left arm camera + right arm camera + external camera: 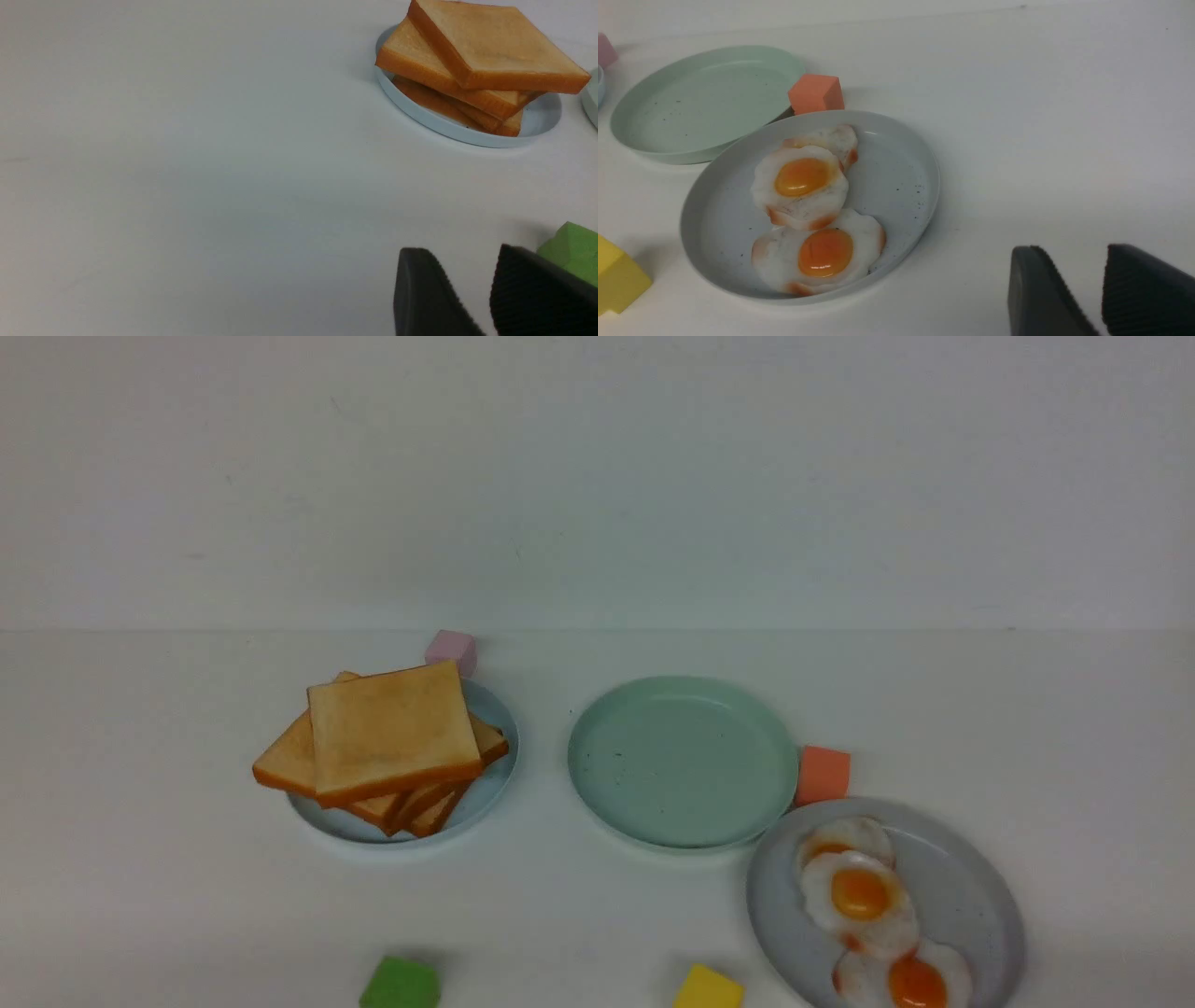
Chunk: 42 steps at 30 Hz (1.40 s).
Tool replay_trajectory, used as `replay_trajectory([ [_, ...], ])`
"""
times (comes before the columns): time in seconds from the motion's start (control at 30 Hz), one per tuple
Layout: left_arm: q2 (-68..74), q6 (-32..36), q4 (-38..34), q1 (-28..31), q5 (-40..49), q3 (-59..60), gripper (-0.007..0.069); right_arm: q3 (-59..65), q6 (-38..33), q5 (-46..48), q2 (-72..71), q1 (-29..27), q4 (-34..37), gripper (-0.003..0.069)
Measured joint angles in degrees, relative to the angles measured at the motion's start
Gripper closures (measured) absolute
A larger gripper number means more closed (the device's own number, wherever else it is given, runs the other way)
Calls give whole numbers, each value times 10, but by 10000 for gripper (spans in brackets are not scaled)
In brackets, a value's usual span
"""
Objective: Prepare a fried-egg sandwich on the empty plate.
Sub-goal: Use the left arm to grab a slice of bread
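mint plate [653, 775] flat, round; grey plate [990, 896], orange block [822, 774] crowd right rim, far side open. left gripper [462, 254], right gripper [1073, 252]: fingers apart.

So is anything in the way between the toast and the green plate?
Nothing visible. The strip of table between the toast pile and the green plate is bare. The pink cube sits behind the blue plate, and the orange cube is on the green plate's right, away from the toast.
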Motion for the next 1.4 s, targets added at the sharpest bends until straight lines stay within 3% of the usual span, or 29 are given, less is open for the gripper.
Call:
replay_trajectory([
  [1.13,0,0,0,0,0,0,386,0,0,-1,0,0,0,418],
  [1.4,0,0,11,0,-18,0,386,6,0,-74,0,0,0,418],
])
